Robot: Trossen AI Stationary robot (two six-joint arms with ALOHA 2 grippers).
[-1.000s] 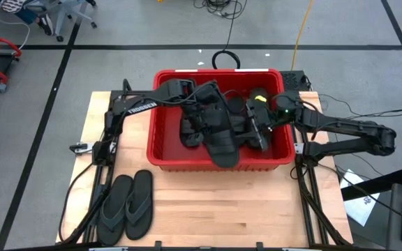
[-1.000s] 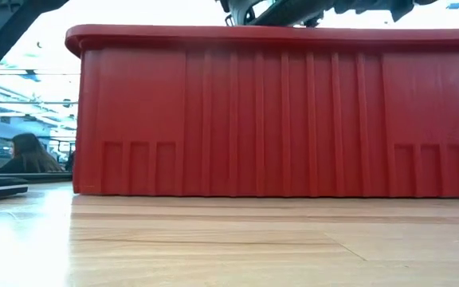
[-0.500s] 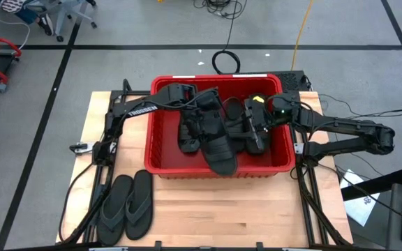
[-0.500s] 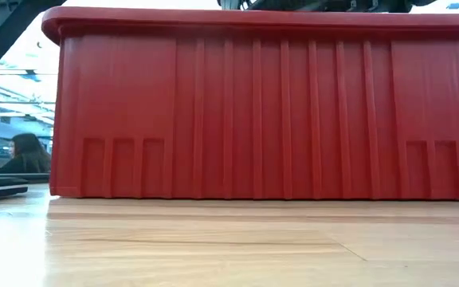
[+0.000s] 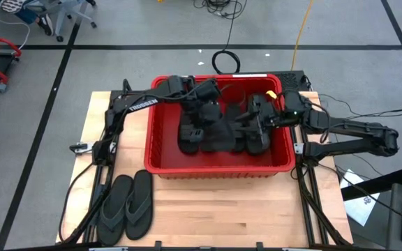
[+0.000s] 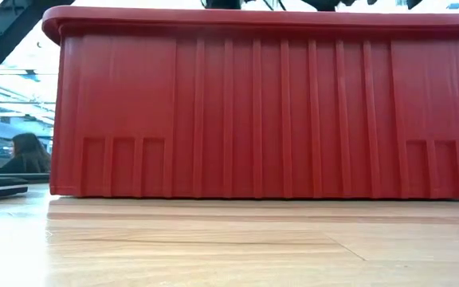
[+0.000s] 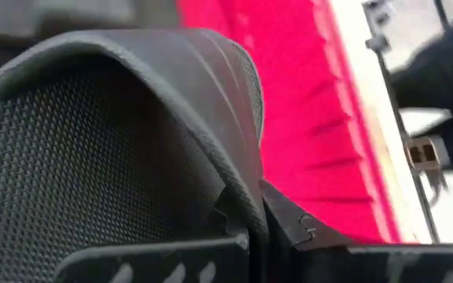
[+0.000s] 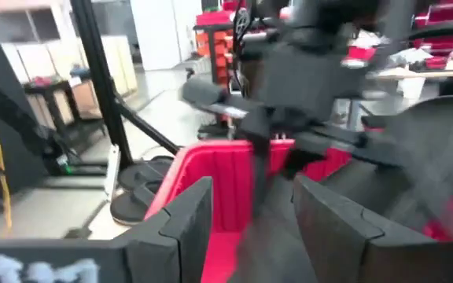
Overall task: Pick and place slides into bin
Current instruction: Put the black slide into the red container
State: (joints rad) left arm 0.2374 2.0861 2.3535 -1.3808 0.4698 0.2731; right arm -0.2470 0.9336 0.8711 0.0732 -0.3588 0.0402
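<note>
Bin [image 5: 160,162] now shifted toward the table's left edge and near edge. Long slide, a moment ago propped over the near rim, now held over the slides [image 5: 215,131] inside. Left tool [image 5: 202,94] closed on a slide; right tool [image 5: 255,120] open over the pile. Thong pair [image 5: 127,206] left at the near left corner.

A grey floor [image 5: 152,28] crossed by dark tape lines [image 5: 187,47] surrounds the pale wooden counter [image 5: 222,209]. A yellow cable [image 5: 300,31] trails across it. A seated person [image 6: 26,153] shows beyond, under bright light.
</note>
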